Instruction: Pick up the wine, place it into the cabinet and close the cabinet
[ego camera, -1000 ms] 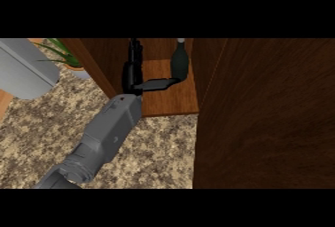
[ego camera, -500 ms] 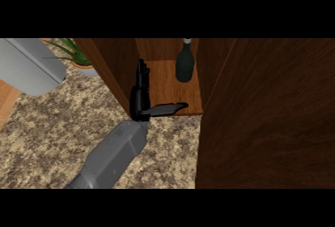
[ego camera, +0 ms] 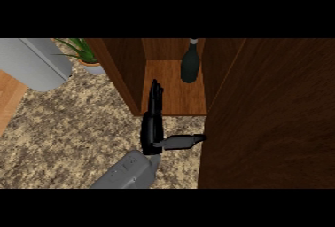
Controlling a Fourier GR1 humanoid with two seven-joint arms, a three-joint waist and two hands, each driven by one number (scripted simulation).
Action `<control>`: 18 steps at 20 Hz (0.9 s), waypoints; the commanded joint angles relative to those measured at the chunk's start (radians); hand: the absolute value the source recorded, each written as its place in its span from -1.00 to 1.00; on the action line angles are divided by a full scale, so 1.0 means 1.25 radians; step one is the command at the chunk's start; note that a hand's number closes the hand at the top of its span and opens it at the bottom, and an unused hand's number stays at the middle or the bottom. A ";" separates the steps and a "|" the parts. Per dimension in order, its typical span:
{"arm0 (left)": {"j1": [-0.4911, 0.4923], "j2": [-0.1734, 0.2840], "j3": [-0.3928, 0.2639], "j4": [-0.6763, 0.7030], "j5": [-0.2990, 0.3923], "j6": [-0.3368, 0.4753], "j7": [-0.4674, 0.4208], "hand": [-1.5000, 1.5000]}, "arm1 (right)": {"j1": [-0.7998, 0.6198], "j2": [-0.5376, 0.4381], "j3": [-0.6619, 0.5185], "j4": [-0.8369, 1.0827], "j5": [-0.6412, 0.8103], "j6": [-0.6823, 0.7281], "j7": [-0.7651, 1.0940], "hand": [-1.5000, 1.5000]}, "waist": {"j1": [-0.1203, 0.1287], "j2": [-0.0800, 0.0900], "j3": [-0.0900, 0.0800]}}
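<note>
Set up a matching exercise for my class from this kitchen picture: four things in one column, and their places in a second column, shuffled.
Things:
1. wine bottle
2. potted plant
3. hand
4. cabinet door

Places:
A. at the view's right side, standing open
B. in front of the cabinet shelf, fingers straight, holding nothing
C. upright on the shelf inside the cabinet
D. on the floor, left of the cabinet

Pairs: 1-C, 2-D, 3-B, 4-A
</note>
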 commanded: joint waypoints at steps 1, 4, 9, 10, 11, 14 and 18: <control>0.054 -0.002 -0.035 -0.125 -0.025 0.059 0.020 -1.00 | -0.014 -0.004 0.007 -0.092 -0.027 -0.020 0.053 -1.00 | 0.002 0.001 0.000; 0.165 0.020 -0.095 -0.280 -0.079 0.140 0.045 -1.00 | 0.039 0.006 0.002 -0.081 -0.029 -0.006 0.007 -1.00 | 0.008 -0.002 0.000; 0.236 0.083 -0.149 -0.434 -0.147 0.229 0.124 -1.00 | 0.079 0.020 0.020 -0.047 -0.011 0.016 -0.053 -1.00 | 0.005 0.001 0.000; 0.224 0.096 -0.132 -0.445 -0.161 0.227 0.142 -1.00 | 0.043 0.000 0.021 -0.075 -0.015 0.001 0.016 -1.00 | 0.004 0.001 0.000; 0.246 0.096 -0.127 -0.455 -0.162 0.216 0.142 -1.00 | -0.003 -0.023 -0.030 -0.062 -0.059 -0.002 0.033 -1.00 | 0.004 0.002 0.000; 0.340 0.167 -0.160 -0.602 -0.175 0.201 0.135 -1.00 | 0.005 -0.005 0.009 -0.051 -0.027 -0.003 0.024 -1.00 | 0.008 0.001 0.000; 0.350 0.182 -0.163 -0.613 -0.205 0.178 0.142 -1.00 | 0.108 -0.001 0.002 -0.025 -0.098 0.073 -0.056 -1.00 | 0.001 0.002 0.001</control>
